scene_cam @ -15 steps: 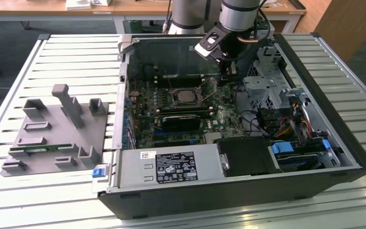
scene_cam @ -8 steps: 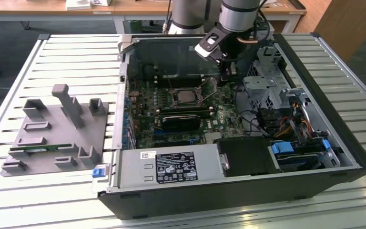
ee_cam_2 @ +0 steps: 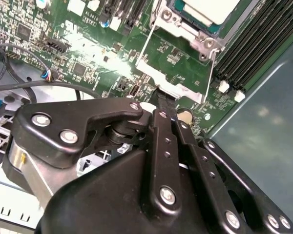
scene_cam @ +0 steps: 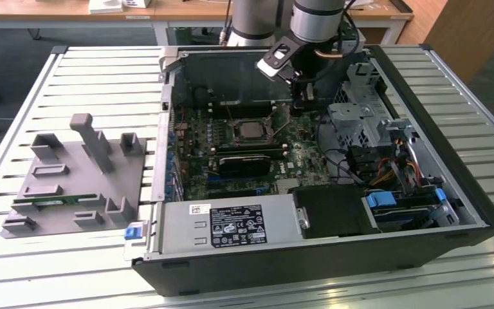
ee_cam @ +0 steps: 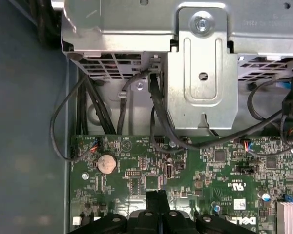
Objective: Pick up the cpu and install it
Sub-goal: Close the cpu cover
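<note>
The cpu (scene_cam: 249,131), a small square chip with a silver-grey top, lies flat in the motherboard socket inside the open computer case (scene_cam: 453,129). The second wrist view shows the cpu (ee_cam_2: 207,7) in its metal socket frame (ee_cam_2: 185,34). In the exterior view my gripper (scene_cam: 301,109) points down at the green board just to the socket's right, apart from the chip. Its black fingers are pressed together in both wrist views, with nothing visible between them. Their tips hang over the board near the socket frame's end (ee_cam_2: 165,97) and close to a coin battery (ee_cam: 107,163).
A black rectangular block (scene_cam: 247,162) sits just in front of the socket. A metal drive cage (ee_cam: 200,73) and loose black cables (ee_cam: 158,122) crowd the board's edge. At the exterior view's left, a grey fixture tray (scene_cam: 75,180) holds a green memory stick (scene_cam: 45,201).
</note>
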Available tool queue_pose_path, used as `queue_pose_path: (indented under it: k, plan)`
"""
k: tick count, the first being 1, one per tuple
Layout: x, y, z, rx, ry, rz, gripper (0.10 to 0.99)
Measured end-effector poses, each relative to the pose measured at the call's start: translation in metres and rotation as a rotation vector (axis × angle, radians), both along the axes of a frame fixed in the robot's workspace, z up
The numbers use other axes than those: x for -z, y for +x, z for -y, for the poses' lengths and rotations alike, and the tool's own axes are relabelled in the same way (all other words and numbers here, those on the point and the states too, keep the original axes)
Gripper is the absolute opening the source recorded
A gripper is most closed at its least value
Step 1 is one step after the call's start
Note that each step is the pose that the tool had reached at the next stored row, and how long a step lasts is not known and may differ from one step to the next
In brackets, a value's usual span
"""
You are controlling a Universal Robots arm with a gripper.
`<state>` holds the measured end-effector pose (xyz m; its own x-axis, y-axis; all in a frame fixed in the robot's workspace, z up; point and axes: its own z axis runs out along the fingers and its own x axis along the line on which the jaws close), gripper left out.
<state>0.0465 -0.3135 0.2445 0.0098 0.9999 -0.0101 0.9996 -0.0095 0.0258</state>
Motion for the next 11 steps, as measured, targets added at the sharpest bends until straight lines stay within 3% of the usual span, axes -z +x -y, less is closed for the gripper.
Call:
queue_pose_path:
  k: [11]
  plan:
    - [-0.0003,-0.0152,0.0000,0.000,0.000,-0.0001,0.106]
